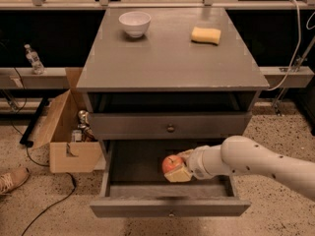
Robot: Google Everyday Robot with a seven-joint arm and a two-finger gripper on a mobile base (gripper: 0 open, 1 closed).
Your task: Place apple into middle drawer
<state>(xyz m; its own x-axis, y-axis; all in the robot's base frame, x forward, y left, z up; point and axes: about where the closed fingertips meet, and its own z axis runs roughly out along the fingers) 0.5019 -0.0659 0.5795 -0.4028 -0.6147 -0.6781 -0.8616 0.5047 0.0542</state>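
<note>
The red apple (171,164) with yellowish patches is held in my gripper (178,169), inside the open middle drawer (170,206) of the grey cabinet. The drawer is pulled out, with a dark interior and a small knob on its front. My white arm (256,163) reaches in from the right, over the drawer's right side. The gripper is shut on the apple, low near the drawer floor, about mid-width. I cannot tell whether the apple touches the floor.
The cabinet top (167,53) bears a white bowl (135,23) and a yellow sponge (206,35). The closed drawer above has a round knob (170,128). A cardboard box (69,132) stands on the floor at left, with cables and a shoe (12,179).
</note>
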